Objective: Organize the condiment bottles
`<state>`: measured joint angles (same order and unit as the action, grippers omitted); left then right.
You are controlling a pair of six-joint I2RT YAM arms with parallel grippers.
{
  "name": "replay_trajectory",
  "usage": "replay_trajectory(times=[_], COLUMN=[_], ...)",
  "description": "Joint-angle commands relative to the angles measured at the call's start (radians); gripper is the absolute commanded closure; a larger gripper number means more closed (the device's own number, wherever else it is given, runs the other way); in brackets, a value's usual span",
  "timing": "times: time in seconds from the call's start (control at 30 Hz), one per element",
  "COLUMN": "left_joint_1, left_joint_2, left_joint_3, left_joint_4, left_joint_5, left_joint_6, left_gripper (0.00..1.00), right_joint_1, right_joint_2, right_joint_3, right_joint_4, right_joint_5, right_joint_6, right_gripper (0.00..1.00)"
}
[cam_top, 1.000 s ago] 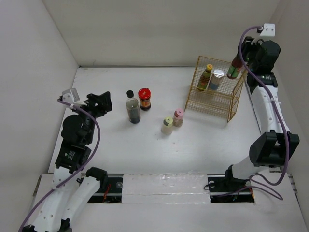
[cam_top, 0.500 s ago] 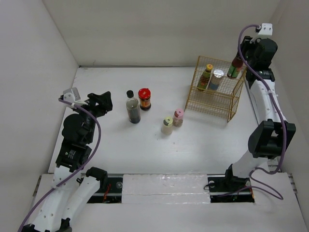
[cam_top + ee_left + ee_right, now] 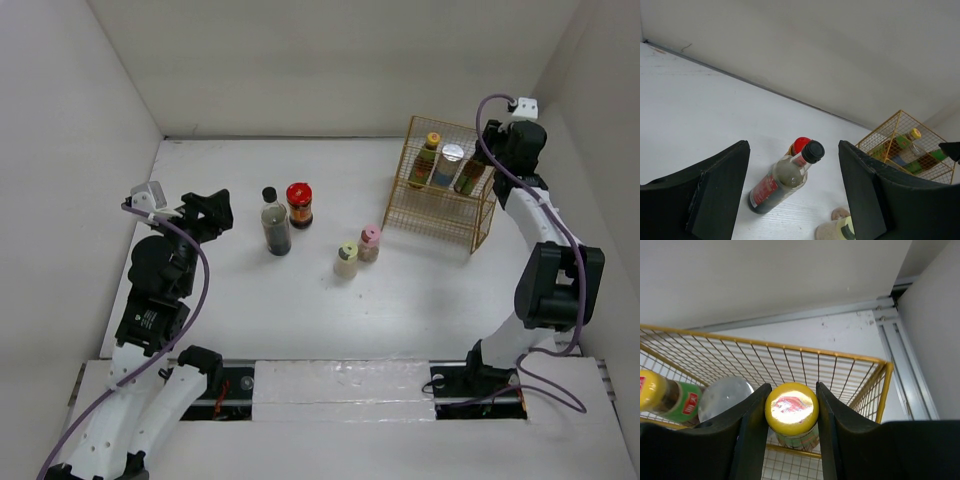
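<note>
**Bottle number 3 went into the basket**

Your right gripper (image 3: pixel 791 387) dropped from above the gold wire basket (image 3: pixel 440 215) and lowered the green bottle (image 3: pixel 467 176) into it, just beside the silver-lidded jar (image 3: pixel 450 163), jaws clamped around its yellow cap. That left 4 on the table: the tall dark bottle (image 3: pixel 276 225), red-lidded jar (image 3: pixel 299 204), pink-capped shaker (image 3: pixel 369 242) and yellow-capped shaker (image 3: pixel 346 259). Your left gripper (image 3: pixel 208 213) sat near them, jaws apart and empty. You couldn't tell if the tilted bottle's base touched a shelf; wires hid it.
</note>
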<state>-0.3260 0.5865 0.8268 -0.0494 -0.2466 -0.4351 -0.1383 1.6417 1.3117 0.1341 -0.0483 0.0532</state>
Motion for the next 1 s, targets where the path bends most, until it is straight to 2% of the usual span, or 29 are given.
replay_trajectory(times=[0.0, 0.1, 0.17, 0.2, 0.23, 0.37, 0.53, 0.6, 0.67, 0.73, 0.83, 0.9, 0.97], left_joint_1=[-0.004, -0.004, -0.004, -0.004, -0.004, -0.004, -0.004, -0.004, -0.004, -0.004, -0.004, -0.004, -0.004], left_joint_2=[-0.002, -0.002, -0.002, -0.002, -0.002, -0.002, -0.002, -0.002, -0.002, -0.002, -0.002, -0.002, 0.007], left_joint_3=[0.023, 0.023, 0.023, 0.023, 0.023, 0.023, 0.023, 0.023, 0.023, 0.023, 0.023, 0.023, 0.023], left_joint_4=[0.042, 0.042, 0.042, 0.042, 0.042, 0.042, 0.042, 0.042, 0.042, 0.042, 0.042, 0.042, 0.042], left_joint_5=[0.001, 0.001, 0.001, 0.012, 0.012, 0.012, 0.003, 0.003, 0.003, 0.003, 0.003, -0.006, -0.006], left_joint_6=[0.012, 0.012, 0.012, 0.012, 0.012, 0.012, 0.012, 0.012, 0.012, 0.012, 0.012, 0.012, 0.012], left_gripper=[0.32, 0.32, 0.32, 0.32, 0.32, 0.32, 0.32, 0.32, 0.32, 0.32, 0.32, 0.32, 0.32], right_joint_1=[-0.009, -0.009, -0.009, -0.009, -0.009, -0.009, -0.009, -0.009, 0.028, 0.058, 0.155, 0.257, 0.333], right_joint_2=[-0.034, -0.025, -0.016, -0.016, -0.016, -0.016, -0.075, -0.123, -0.164, -0.206, -0.182, -0.134, -0.047], right_joint_3=[0.012, -0.015, -0.026, -0.026, -0.026, -0.035, -0.003, 0.006, -0.005, -0.015, 0.0, 0.029, 0.072], right_joint_4=[0.202, 0.202, 0.202, 0.202, 0.202, 0.193, 0.174, 0.165, 0.165, 0.182, 0.208, 0.193, 0.161], right_joint_5=[0.007, -0.004, -0.004, -0.004, -0.004, -0.004, -0.004, -0.019, -0.051, -0.111, -0.315, -0.498, -0.591], right_joint_6=[0.036, 0.045, 0.045, 0.045, 0.045, 0.045, 0.045, 0.056, 0.056, 0.045, 0.014, 0.004, -0.048], right_gripper=[0.83, 0.8, 0.73, 0.68, 0.56, 0.34, 0.27, 0.27, 0.32, 0.57, 0.83, 0.84, 0.76])
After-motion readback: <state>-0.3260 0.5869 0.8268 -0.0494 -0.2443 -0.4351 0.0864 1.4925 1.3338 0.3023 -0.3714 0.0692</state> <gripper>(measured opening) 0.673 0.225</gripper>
